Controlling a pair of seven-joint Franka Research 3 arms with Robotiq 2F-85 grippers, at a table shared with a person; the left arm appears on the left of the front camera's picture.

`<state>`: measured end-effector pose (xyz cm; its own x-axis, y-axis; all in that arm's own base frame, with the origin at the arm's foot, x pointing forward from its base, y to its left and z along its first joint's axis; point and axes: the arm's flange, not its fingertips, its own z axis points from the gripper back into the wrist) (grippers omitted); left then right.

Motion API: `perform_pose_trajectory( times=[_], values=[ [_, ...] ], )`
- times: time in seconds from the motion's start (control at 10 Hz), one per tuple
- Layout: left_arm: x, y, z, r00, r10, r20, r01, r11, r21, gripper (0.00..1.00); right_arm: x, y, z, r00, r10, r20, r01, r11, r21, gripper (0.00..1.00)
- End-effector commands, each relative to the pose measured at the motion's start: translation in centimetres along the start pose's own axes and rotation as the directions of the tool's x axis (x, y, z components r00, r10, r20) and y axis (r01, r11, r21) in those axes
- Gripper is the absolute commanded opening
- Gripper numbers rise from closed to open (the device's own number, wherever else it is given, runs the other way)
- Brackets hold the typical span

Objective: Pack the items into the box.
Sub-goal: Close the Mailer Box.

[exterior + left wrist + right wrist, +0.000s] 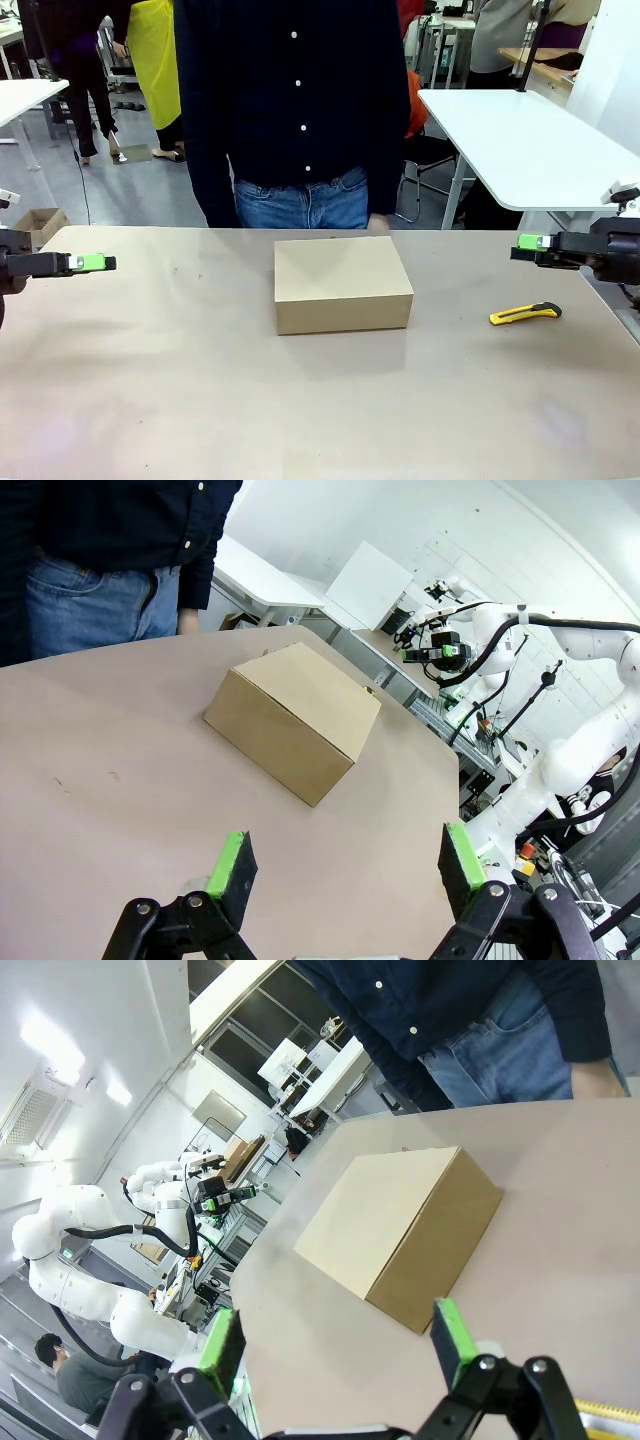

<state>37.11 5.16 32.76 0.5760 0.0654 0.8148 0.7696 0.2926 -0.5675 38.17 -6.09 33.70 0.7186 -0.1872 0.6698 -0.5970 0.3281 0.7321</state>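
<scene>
Box (343, 283) closed at table centre, likely light, stiff cardboard, best gripped across short sides; left gripper (100, 263) at 9 o'clock and right gripper (530, 243) at 3 o'clock both spread, empty.

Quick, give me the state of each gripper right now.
Left gripper: open, holding nothing, off to the table's left.
Right gripper: open, holding nothing, off to the table's right.

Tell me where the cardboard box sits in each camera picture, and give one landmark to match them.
Front view: the box, shut, lies at the table's middle, just before the person.
Left wrist view: upper middle, turned corner-on, beyond the left hand.
Right wrist view: middle, slightly right, beyond the right hand.
Shared landmark: the person's blue jeans, right behind the box.
</scene>
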Motion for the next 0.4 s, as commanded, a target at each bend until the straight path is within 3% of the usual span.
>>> perform_pose_trajectory(
  times=[0.0, 0.3],
  values=[
    [0.08, -0.1, 0.12, 1.0, -0.02, 0.004, 0.02, 1.0, 0.007, 0.96, 0.21, 0.33, -0.04, 1.0, 0.01, -0.006, -0.01, 1.0, 0.005, 1.0],
    [0.08, -0.1, 0.12, 1.0, -0.02, 0.004, 0.02, 1.0, 0.007, 0.96, 0.21, 0.33, -0.04, 1.0, 0.01, -0.006, -0.01, 1.0, 0.005, 1.0]
  ],
)
